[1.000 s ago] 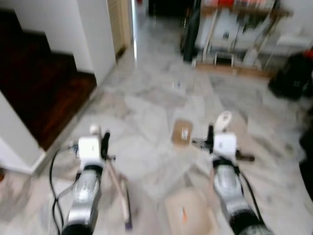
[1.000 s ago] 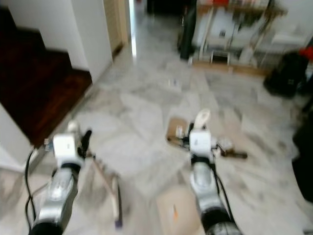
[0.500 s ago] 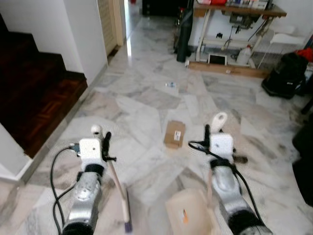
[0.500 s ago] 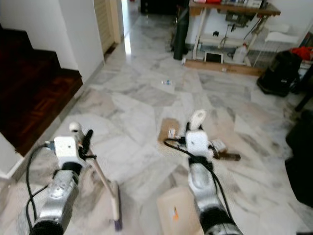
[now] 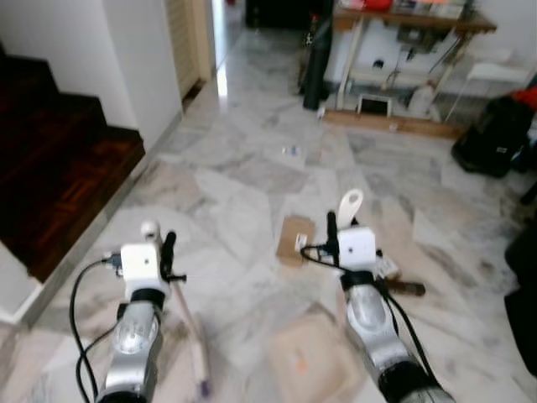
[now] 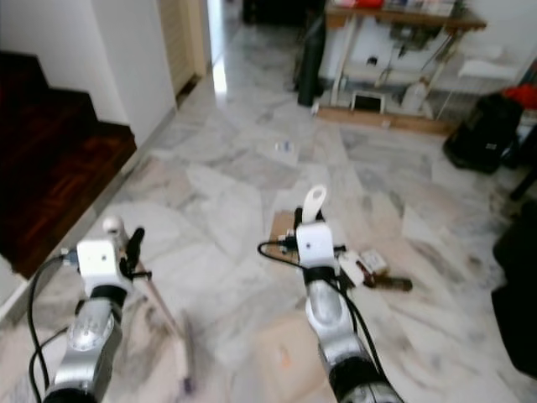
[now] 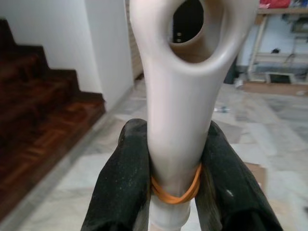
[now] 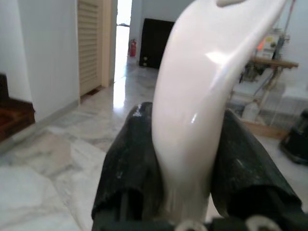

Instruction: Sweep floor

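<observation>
My left gripper (image 5: 165, 254) is shut on the cream broom handle (image 7: 179, 91), just above an orange rubber band (image 7: 175, 191). The broom stick (image 5: 190, 323) slants down to the floor between my arms. My right gripper (image 5: 333, 232) is shut on the white dustpan handle (image 8: 197, 91), black fingers (image 8: 131, 163) on both sides. The beige dustpan (image 5: 307, 366) hangs low near the floor. A flat cardboard piece (image 5: 294, 238) lies on the marble just left of the right gripper. A white packet (image 5: 386, 267) and a brown scrap (image 5: 409, 288) lie to its right. A small scrap (image 5: 291, 152) lies farther off.
Dark wooden stairs (image 5: 59, 180) and a white wall corner (image 5: 143, 67) are on the left. A table with clutter under it (image 5: 403, 50) stands at the back. A black bag (image 5: 495, 134) sits at the right, and a dark object (image 5: 527, 327) is at the right edge.
The view has shifted as the camera moved. Both arms, with broom and dustpan, sit a little further left in the picture. Both grips are unchanged.
</observation>
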Robot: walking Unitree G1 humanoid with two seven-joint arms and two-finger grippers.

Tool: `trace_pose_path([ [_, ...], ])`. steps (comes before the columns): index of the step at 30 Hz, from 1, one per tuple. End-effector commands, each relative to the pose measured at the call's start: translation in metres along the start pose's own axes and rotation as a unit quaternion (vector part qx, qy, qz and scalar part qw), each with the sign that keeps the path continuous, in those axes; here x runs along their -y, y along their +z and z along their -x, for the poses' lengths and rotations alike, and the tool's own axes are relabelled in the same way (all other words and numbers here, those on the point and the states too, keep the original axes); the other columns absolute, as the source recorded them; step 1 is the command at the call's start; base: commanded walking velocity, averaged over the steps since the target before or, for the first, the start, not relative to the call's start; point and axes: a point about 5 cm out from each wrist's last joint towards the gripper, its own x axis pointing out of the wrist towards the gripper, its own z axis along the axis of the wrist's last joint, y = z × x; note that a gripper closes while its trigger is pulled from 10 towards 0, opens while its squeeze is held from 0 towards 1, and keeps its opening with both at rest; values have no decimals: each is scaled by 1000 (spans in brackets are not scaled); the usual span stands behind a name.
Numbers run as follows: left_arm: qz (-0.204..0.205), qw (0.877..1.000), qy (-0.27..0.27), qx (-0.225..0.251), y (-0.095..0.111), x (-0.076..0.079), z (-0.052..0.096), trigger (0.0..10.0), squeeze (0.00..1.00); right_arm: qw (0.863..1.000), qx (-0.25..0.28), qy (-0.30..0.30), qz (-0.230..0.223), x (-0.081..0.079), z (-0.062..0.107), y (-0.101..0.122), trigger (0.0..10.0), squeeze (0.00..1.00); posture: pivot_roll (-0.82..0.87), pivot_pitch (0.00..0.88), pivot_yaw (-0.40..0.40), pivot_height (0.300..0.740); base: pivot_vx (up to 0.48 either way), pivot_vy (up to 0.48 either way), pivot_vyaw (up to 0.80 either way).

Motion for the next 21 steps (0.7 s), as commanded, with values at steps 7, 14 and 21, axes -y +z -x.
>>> trace_pose_path([
  [7, 10, 1000, -9, 21, 9, 9, -3, 10000, 0, 1000, 13, -4, 11, 7, -3, 4, 10000, 0, 80, 0, -1, 740, 300, 0, 566],
  [14, 10, 1000, -9, 20, 9, 8, -3, 10000, 0, 1000, 15, 0, 11, 6, -2, 5, 10000, 0, 81, 0, -1, 740, 301, 0, 0],
  [21, 9, 1000, -9, 20, 9, 8, -3, 10000, 0, 1000, 13, -3, 5, 6, -2, 4, 10000, 0, 81, 0, -1, 740, 301, 0, 0],
])
